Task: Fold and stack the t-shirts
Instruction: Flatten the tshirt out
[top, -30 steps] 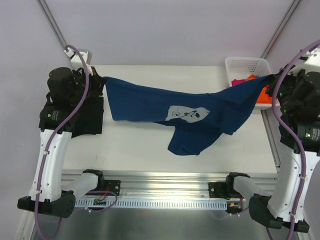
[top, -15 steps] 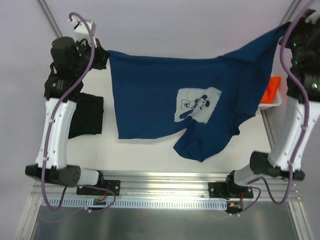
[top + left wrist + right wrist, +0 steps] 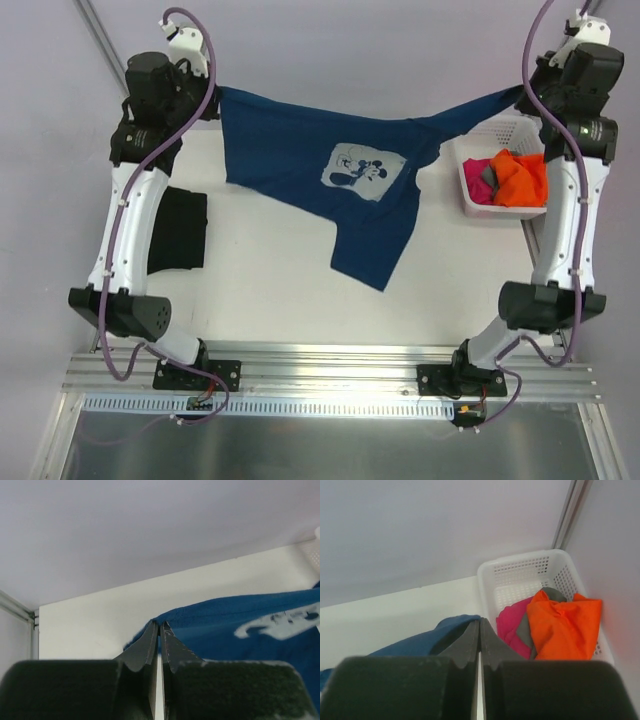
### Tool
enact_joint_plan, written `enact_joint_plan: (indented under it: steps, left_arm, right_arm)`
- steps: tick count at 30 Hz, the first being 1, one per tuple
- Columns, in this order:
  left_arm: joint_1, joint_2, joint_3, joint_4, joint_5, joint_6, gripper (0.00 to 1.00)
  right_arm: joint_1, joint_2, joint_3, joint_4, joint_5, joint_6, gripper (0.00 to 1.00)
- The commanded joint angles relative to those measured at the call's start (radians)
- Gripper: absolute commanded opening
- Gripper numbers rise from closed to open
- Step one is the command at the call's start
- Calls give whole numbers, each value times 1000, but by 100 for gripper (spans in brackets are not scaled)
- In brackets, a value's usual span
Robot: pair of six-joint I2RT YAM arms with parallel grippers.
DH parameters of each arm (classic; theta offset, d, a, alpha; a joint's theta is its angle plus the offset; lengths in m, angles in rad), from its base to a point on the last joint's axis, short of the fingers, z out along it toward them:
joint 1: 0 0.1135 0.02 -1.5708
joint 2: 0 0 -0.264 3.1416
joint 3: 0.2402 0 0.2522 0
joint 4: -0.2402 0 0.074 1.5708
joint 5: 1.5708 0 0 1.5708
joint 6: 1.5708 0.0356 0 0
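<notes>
Both arms are up high: the left gripper is pinched tight on one corner of the navy t-shirt, and the right gripper is clamped on the far corner. The shirt hangs stretched between them over the table, print up; whether its drooping tail touches down is hard to tell. The black t-shirt lies at left, partly behind the arm. The orange t-shirt sits bunched with others in the white basket.
</notes>
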Motion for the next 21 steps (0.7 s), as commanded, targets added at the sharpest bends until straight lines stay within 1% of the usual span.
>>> enact_joint_plan:
  steps: [1, 2, 3, 4, 5, 7, 8, 9, 10, 12, 14, 17, 18, 20, 21]
  left_arm:
    - [-10, -177, -100, 56, -30, 14, 0]
    - [-10, -239, -130, 56, -27, 8, 0]
    - [-12, -273, -194, 59, -19, 2, 0]
    - [-12, -309, -226, 57, -19, -1, 0]
    - [-10, -377, -257, 54, -19, -3, 0]
    - [-10, -442, -338, 48, -13, 0, 0]
    - [-10, -505, -364, 47, -9, 2, 0]
    - [-10, -533, -406, 45, -7, 8, 0]
    - [-9, -580, -420, 42, -2, 10, 0]
    - [-5, -619, -443, 36, 1, 11, 0]
    - [1, -659, -435, 28, 8, 5, 0]
    - [18, -689, -405, 14, 8, -6, 0]
    - [19, -695, -391, 14, 10, 2, 0]
    - [19, -692, -373, 17, 5, 4, 0]
    - [19, -686, -351, 17, 4, 10, 0]
  right_arm:
    - [-1, -263, -74, 17, -34, 5, 1]
    - [-1, -298, -106, 9, -33, -6, 1]
    - [-1, -346, -135, 2, -27, -27, 1]
    - [-4, -425, -160, -11, -21, -35, 1]
    - [-4, -472, -210, -17, -13, -45, 1]
    - [-6, -545, -244, -49, -1, -79, 1]
    - [-6, -619, -267, -61, 1, -87, 0]
    - [-7, -648, -277, -74, 46, -92, 0]
    - [-7, -711, -284, -98, 59, -99, 1]
    - [-7, -762, -291, -123, 104, -101, 1]
    - [-20, -815, -271, -149, 124, -108, 1]
    - [-44, -826, -217, -176, 150, -133, 1]
    - [-44, -822, -173, -175, 154, -141, 0]
    - [-44, -800, -136, -157, 183, -154, 1]
    - [-44, -764, -96, -129, 193, -165, 0]
